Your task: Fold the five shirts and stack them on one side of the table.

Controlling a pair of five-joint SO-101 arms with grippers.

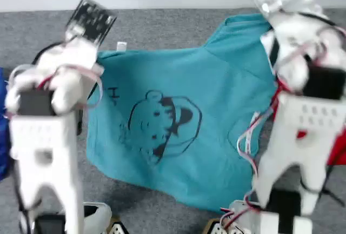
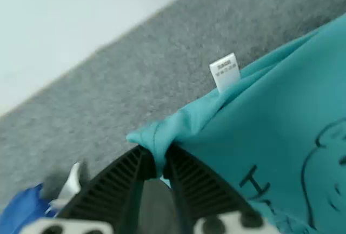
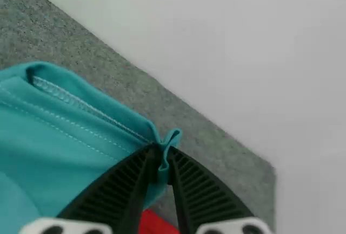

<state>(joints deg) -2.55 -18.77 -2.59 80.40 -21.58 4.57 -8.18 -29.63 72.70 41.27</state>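
High view
- Shirt: one teal shirt (image 1: 178, 131) with a dark cartoon face print is held up by its two far corners, print showing, over the grey table cover (image 1: 162, 20). It is between the two arms and is not folded.
- Tag: a small white tag (image 1: 121, 46) sticks out at the shirt's far edge, close to the left arm (image 1: 51, 91).
- Arms: the left arm stands over the shirt's far corner on its own side. The right arm (image 1: 303, 82) stands over the opposite far corner.
- Edges: a blue cloth (image 1: 3, 131) lies beside the left arm and a red cloth (image 1: 339, 147) beside the right arm. I cannot tell if either is a folded shirt.

Left wrist view
- Left gripper (image 2: 155, 164): its ribbed black jaws are pressed together on a bunched corner of the teal shirt, just beside the white tag.
- Fabric: the shirt runs from the pinch out over the table cover.

Right wrist view
- Right gripper (image 3: 161, 161): it pinches a stitched hem corner of the teal shirt, with a tuft of cloth poking out past the jaws.
- Background: the table's far edge and a pale wall (image 3: 243, 39) are just beyond.

Progress
- Done: no finished stack can be made out.
- In hand: both far corners are gripped, which likely sets up this shirt's first fold.
- Left: by my reading, nearly all the folds and the stacking.
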